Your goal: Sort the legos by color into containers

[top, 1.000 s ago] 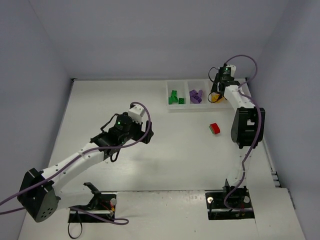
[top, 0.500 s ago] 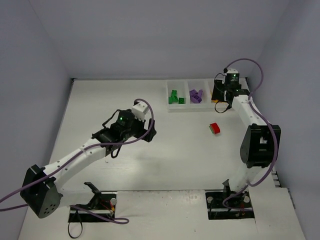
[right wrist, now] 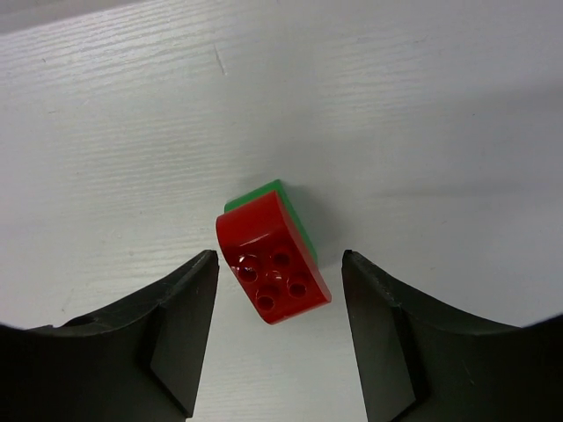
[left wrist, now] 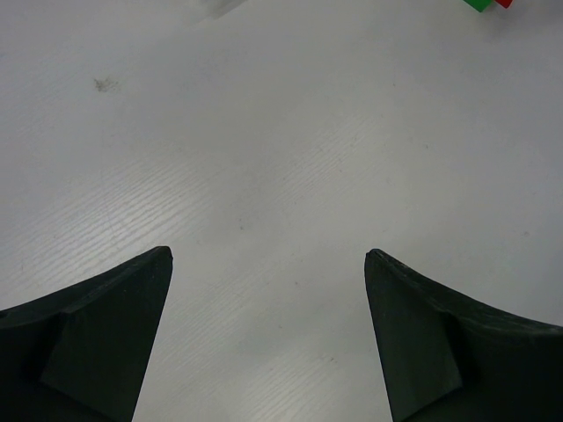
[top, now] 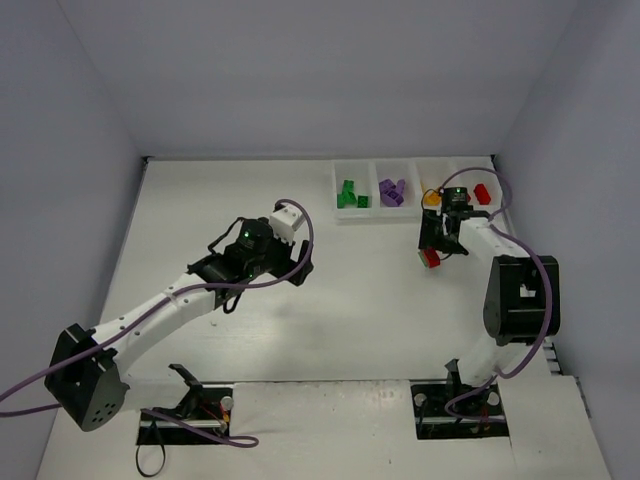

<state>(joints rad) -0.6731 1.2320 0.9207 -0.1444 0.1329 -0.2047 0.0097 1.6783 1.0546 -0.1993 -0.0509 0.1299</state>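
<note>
Hand on right point(right wrist: 278, 257), gone from tray point(top: 372, 190), now straddling red-green brick point(right wrist: 271, 264)

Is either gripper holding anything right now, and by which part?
Nothing is held. The right gripper is open over the red-and-green studded plastic brick, not touching it; the left gripper is open and empty.

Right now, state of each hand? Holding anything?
left hand: open, holding nothing.
right hand: open, fingers either side of the red-and-green lego clump, not closed on it.
</note>
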